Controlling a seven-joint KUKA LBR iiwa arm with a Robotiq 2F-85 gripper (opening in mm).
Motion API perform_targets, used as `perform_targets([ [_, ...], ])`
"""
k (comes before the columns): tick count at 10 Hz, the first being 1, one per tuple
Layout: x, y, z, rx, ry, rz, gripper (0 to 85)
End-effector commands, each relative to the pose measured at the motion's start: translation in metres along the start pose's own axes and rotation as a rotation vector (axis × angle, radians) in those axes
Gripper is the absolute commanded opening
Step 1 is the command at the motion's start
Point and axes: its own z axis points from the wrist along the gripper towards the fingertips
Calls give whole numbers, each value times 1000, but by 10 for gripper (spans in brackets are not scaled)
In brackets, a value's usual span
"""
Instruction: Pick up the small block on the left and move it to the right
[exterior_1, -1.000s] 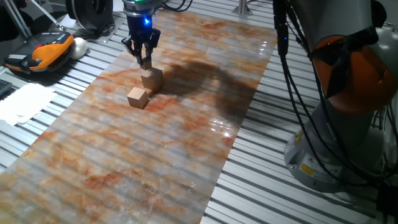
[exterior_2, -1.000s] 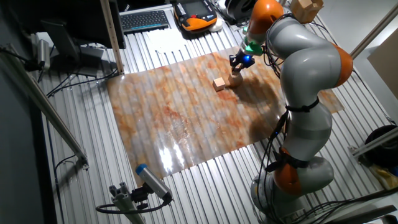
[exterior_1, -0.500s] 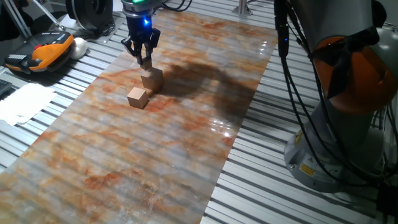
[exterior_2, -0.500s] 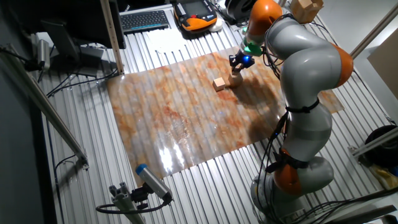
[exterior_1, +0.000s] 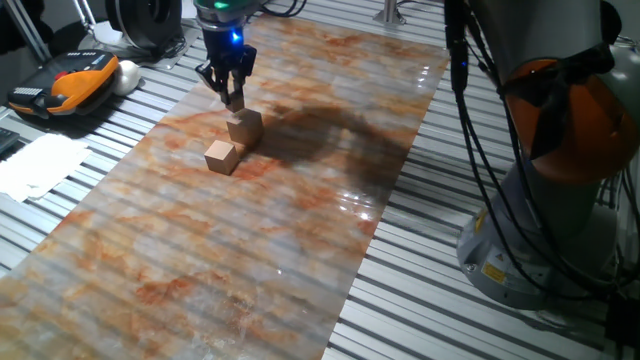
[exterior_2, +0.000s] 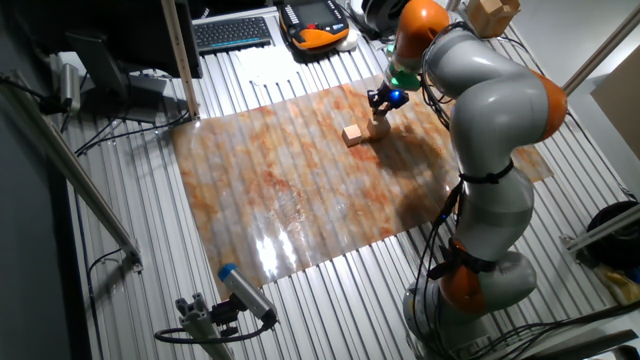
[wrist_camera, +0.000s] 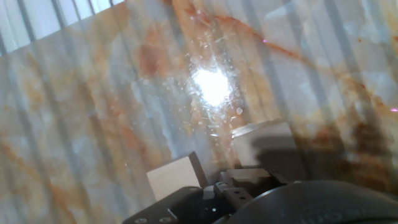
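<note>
While the grey and orange arm (exterior_2: 480, 110) bends over the bench (exterior_1: 560, 330), a marbled orange sheet (exterior_1: 250, 230) lies across the ribbed metal top. On this sheet stand two tan cubes close together, the larger cube (exterior_1: 244, 127) at the back and the medium cube (exterior_1: 222, 157) in front of it. The gripper (exterior_1: 232, 98) hangs just above the larger cube with its fingers clenched on the small block (exterior_1: 234, 100), which is lifted off the sheet.
</note>
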Motion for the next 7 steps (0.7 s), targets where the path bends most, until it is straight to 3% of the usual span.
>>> perform_targets([
  [1, 0, 0, 0, -2, 1, -11, 0],
  [3, 0, 0, 0, 10, 1, -18, 0],
  [5, 0, 0, 0, 37, -57, -41, 0],
  [7, 0, 0, 0, -6, -42, -55, 0],
])
